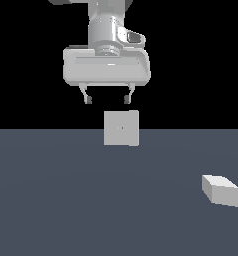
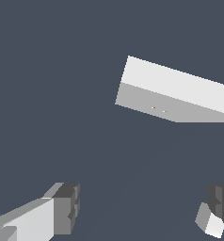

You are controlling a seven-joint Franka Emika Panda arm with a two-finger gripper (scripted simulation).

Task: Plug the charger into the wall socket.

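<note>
1. Gripper (image 1: 106,100) is seen in the exterior view high above the floor (image 1: 66,200), fingers pointing down and spread wide, with nothing held between them.
2. Socket (image 1: 121,128) stands upright on the floor at mid-scene, its face turned to the camera and a tiny yellowish dot shown at its centre; in this view it appears just beneath the fingertips, but how near it really is in depth cannot be told.
3. Charger (image 1: 221,189) lies flat on the floor toward the exterior view's right, well apart from both socket and gripper, untouched. The grasp is judged not yet begun.
4. Open floor is seen all round the charger, so a descent from above is judged unobstructed; its long sides are turned at an angle, so the wrist would likely need turning to span its narrow width.
5. In the wrist view, the two fingers (image 2: 62,207) are shown far apart with bare floor between them, which confirms an empty, wide-open grip.
6. The socket (image 2: 175,92) is caught there from above, top edge and dotted face both visible. The charger is not identified in this view.
7. Clear room lies between charger and socket face, so a straight push toward the dot is judged feasible once the block is held level.
</note>
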